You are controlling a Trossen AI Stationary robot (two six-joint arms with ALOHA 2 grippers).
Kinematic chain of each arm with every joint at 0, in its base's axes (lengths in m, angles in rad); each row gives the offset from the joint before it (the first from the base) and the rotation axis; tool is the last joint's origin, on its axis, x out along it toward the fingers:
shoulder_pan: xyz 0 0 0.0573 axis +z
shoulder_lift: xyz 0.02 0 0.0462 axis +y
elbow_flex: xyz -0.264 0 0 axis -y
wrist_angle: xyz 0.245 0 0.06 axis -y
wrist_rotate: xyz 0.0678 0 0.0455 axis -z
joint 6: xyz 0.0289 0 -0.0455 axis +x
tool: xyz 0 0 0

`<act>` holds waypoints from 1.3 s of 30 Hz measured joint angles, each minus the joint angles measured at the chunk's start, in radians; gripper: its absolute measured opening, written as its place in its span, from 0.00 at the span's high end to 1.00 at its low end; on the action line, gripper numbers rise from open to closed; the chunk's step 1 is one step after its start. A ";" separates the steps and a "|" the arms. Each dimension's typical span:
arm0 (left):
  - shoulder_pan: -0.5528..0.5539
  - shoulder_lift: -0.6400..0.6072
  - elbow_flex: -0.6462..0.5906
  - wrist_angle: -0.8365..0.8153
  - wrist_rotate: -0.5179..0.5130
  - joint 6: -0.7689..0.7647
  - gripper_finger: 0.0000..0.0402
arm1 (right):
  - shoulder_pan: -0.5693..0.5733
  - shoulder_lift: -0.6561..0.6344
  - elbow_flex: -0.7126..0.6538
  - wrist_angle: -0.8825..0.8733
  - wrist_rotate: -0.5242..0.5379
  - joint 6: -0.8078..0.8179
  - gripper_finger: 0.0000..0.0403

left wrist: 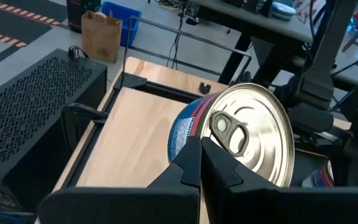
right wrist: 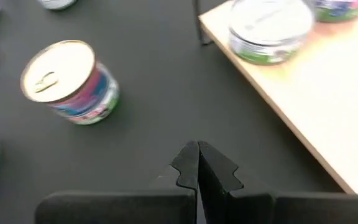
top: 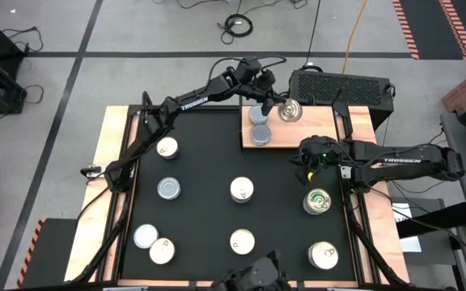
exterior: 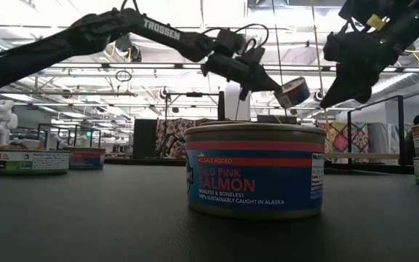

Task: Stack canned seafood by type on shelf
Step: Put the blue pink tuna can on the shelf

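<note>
Early in the task. The shelf (top: pixel 291 131) carries two tins so far, both plain silvery tops, one (top: pixel 259 115) just behind the other (top: pixel 260 134) along its left edge; can't tell if they touch. Rest of the board is bare wood.

Left gripper (top: pixel 277 103) is over the far part of the shelf, jaws clamped on a pull-tab tin (top: pixel 290 111), held tilted so its top faces sideways, clear in the left wrist view (left wrist: pixel 244 134) and the low view (exterior: pixel 294 92). It's off the wood, not set down yet. Judging by position it'll likely start a second group beside the silvery pair.

Right gripper (top: pixel 311 162) hangs above the black mat (top: pixel 205 162) just off the shelf's near right corner, jaws pressed together, holding nothing. The right wrist view shows the closed jaws over the mat with a pull-tab tin (right wrist: pixel 67 81) lying a bit off.

Left to do: more than eight tins out on the mat. Pull-tab tops at (top: pixel 167 148), (top: pixel 242 190), (top: pixel 242 241), (top: pixel 161 251), (top: pixel 324 255); plain silvery ones at (top: pixel 168 189) and (top: pixel 145 235); one with a green swirl top (top: pixel 318 201) near the right gripper, type unclear. Salmon tin (exterior: pixel 254 171) sits up close in the low view.

So roughly two placed, one in the air, most of it undone.
</note>
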 joint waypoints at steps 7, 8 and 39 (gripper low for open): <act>-0.024 0.061 0.000 0.079 -0.057 -0.032 1.00 | 0.000 -0.007 0.000 -0.004 0.032 0.016 1.00; -0.028 0.068 0.000 0.087 -0.060 -0.032 1.00 | 0.000 -0.007 0.000 -0.004 0.032 0.018 1.00; -0.078 0.153 -0.001 0.104 -0.183 0.018 1.00 | 0.000 -0.006 0.000 0.025 0.026 0.033 1.00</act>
